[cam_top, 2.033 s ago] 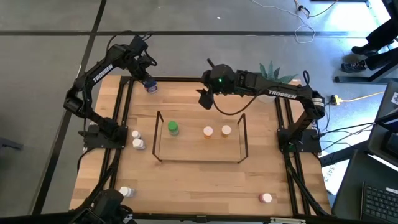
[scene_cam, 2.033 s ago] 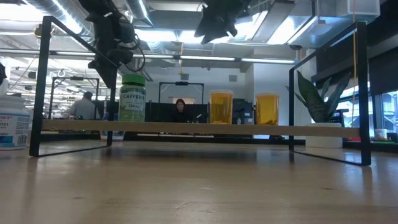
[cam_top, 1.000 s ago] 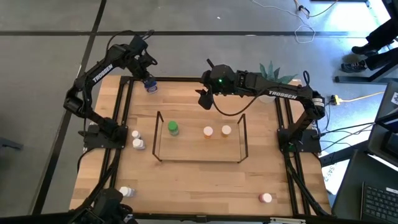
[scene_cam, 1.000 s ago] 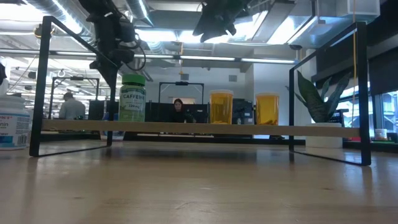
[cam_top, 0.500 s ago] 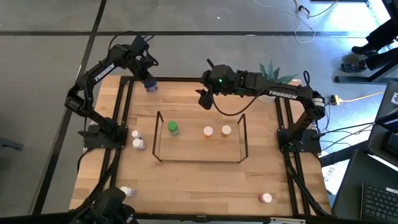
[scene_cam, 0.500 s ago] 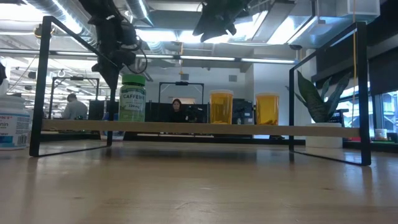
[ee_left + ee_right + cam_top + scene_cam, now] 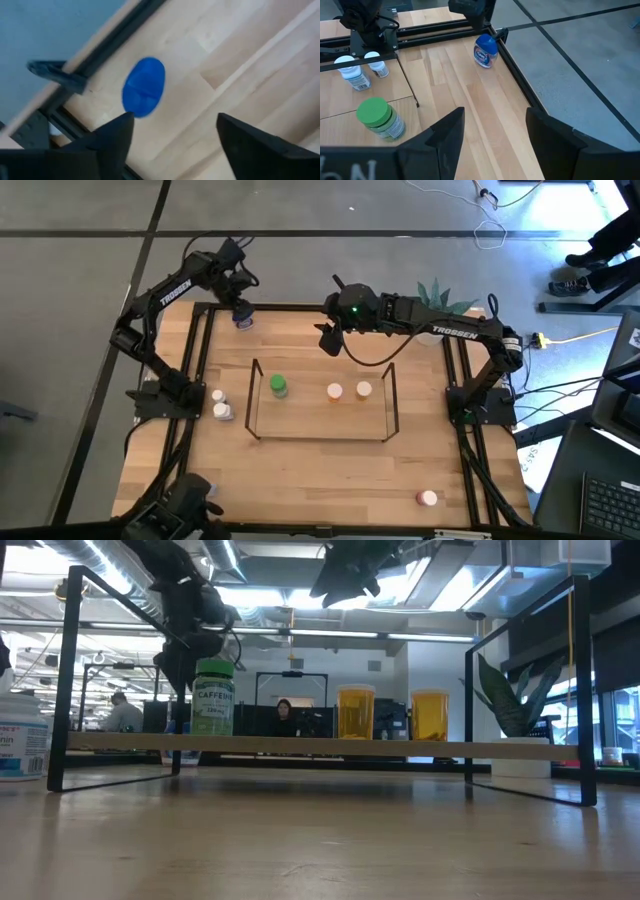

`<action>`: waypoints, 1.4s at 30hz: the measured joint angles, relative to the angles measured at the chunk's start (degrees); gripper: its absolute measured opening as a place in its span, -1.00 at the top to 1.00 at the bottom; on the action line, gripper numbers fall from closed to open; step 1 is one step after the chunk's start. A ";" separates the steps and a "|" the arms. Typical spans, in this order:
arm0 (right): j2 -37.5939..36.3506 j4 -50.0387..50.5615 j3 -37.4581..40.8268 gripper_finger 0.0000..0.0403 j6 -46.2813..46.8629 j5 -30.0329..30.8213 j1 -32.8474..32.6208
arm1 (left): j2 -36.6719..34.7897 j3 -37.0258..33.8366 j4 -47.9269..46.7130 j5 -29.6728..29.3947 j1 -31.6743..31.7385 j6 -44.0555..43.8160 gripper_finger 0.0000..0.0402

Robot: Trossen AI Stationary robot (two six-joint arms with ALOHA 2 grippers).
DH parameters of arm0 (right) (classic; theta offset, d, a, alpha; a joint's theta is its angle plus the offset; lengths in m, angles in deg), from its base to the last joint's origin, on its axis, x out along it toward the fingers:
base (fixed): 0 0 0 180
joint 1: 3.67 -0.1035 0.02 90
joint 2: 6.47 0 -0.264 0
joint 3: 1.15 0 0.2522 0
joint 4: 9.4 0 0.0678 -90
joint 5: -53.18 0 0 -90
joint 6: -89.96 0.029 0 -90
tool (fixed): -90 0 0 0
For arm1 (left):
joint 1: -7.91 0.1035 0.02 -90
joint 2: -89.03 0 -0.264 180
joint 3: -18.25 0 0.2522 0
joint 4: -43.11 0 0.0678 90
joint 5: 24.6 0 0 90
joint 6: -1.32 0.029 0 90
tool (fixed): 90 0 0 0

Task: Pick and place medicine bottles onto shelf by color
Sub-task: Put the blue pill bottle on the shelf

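A blue-capped medicine bottle (image 7: 241, 319) stands on its base at the table's far left corner, close to the black frame, and also shows in the right wrist view (image 7: 485, 50). My left gripper (image 7: 240, 304) hovers open just above it. In the left wrist view the blue cap (image 7: 144, 86) lies ahead of the gap between that gripper's (image 7: 175, 132) fingers. The wire shelf (image 7: 392, 402) carries a green-capped bottle (image 7: 278, 386) and two orange ones (image 7: 335, 391) (image 7: 363, 390). My right gripper (image 7: 328, 340) hangs open and holds nothing above the shelf's far side.
Two white-capped bottles (image 7: 217, 396) (image 7: 222, 412) stand left of the shelf. A pink-capped one (image 7: 428, 498) is at the near right. A potted plant (image 7: 440, 295) sits at the far edge. The black frame (image 7: 300, 308) rims the table. Bare wood lies in front of the shelf.
My left gripper has opened its fingers above the blue-capped bottle and sunk a little toward it. The bottle has stayed at the far left corner. My right arm has kept still.
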 joint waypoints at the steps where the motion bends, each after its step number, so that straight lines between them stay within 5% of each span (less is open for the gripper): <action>1: 0.00 0.00 0.00 -0.06 0.00 0.00 0.00 | 0.00 0.00 0.66 -0.42 0.00 1.04 -0.46; 8: 0.00 0.00 0.00 -0.06 0.00 0.00 0.00 | 0.02 0.00 3.27 -2.72 0.04 7.96 -0.66; 42: 0.00 0.00 0.00 -0.06 0.02 0.00 -0.02 | 13.97 0.00 3.81 -7.31 0.02 10.04 -0.66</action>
